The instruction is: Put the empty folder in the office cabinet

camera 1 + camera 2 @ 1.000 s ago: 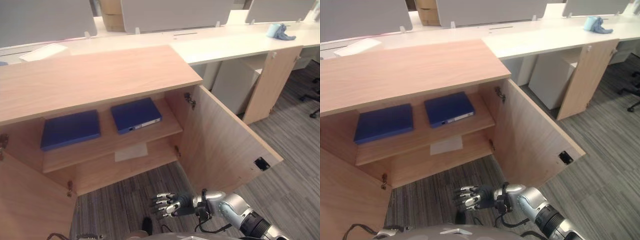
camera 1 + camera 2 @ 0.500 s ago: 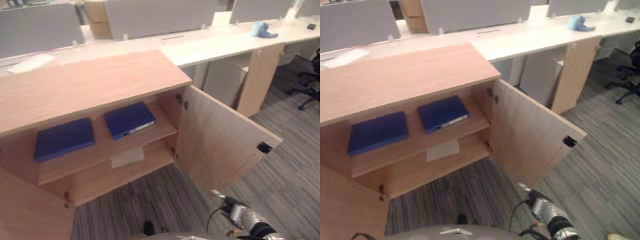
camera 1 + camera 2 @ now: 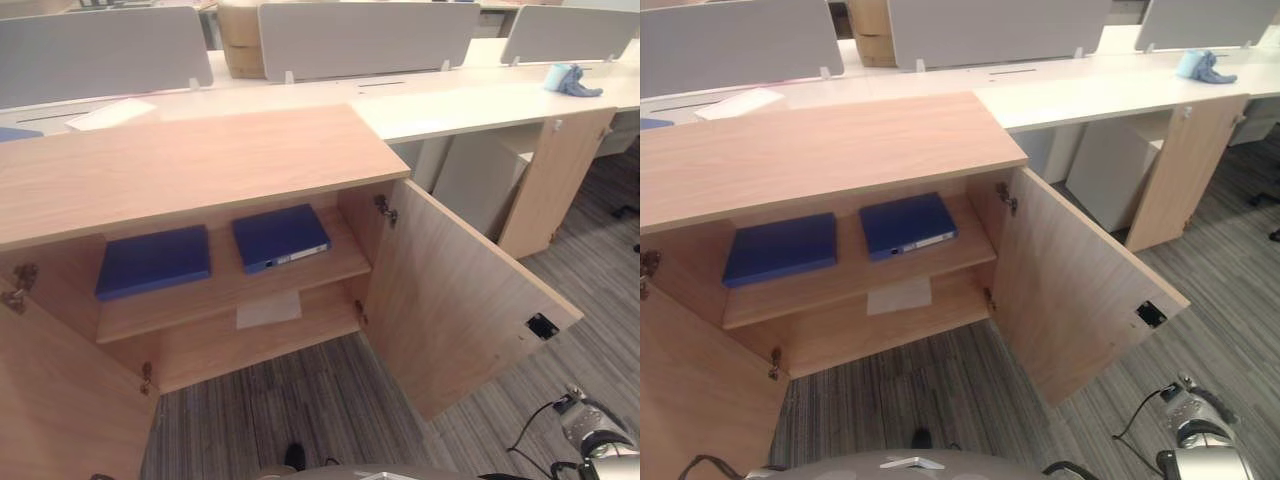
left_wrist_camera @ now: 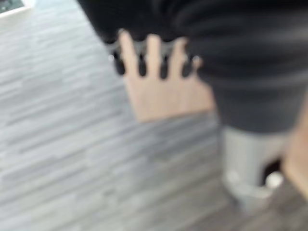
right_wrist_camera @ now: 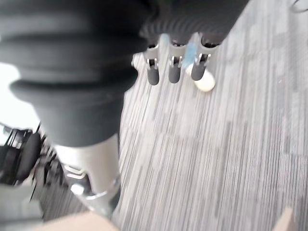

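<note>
Left eye view: two blue folders (image 3: 281, 236) lie on cabinet (image 3: 200, 165) upper shelf, doors open; right hand (image 5: 175, 67) has withdrawn, fingers relaxed, empty; left hand (image 4: 149, 60) open; placement looks done.

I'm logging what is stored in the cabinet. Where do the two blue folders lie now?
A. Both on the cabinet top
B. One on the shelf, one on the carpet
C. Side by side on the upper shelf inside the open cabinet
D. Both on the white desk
C: the left blue folder and the right blue folder lie flat, apart, on the upper shelf behind the open cabinet door.
</note>
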